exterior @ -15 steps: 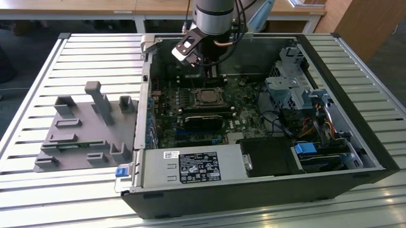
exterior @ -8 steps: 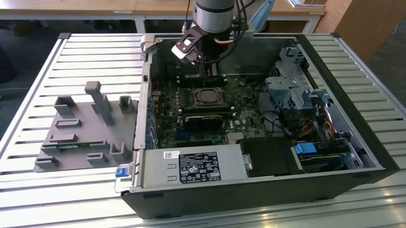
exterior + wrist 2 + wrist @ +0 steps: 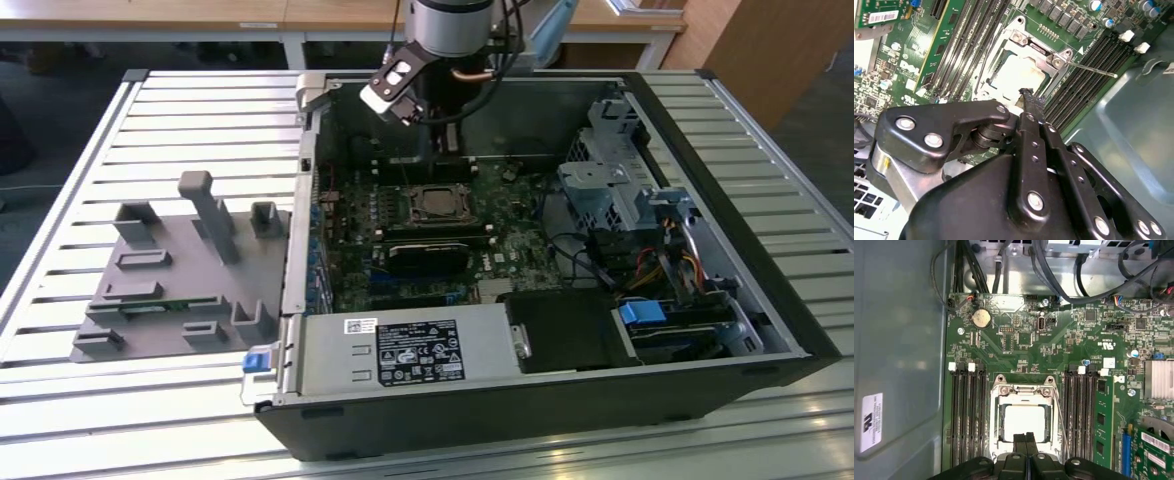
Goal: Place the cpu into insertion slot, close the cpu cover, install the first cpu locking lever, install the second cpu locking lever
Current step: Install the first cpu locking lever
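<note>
Black linkage bars of the gripper (image 3: 1026, 94) are looming closest to the lens in the second wrist view. Its two fingers (image 3: 1020, 442) are pressing flat against each other, with nothing showing between them. Their tips are hanging just over one edge of the insertion slot (image 3: 998, 426), low above the motherboard (image 3: 1019, 347); whether they are touching anything I cannot tell.

The cpu (image 3: 1024, 421) is sitting square inside that slot, its pale metal top facing up. The cpu cover (image 3: 1024, 390) is lying down around it, and the chip is showing through the window in the silvery frame. A thin wire lever (image 3: 1060, 415) is running along one side of the socket, slanting slightly away from it. In the second wrist view its free end is sticking out over the memory slots (image 3: 1094, 55). Whether it is latched I cannot tell.

In the exterior view the arm (image 3: 451, 30) is reaching down from the upper middle of the frame into the open computer case (image 3: 534, 420), with the gripper hanging over the socket near the frame's centre. The power supply box (image 3: 400, 352) is lying in the lower middle. A grey fixture plate (image 3: 160, 290) is resting on the slatted table (image 3: 80, 410) at the exterior view's left, beside the case.
</note>
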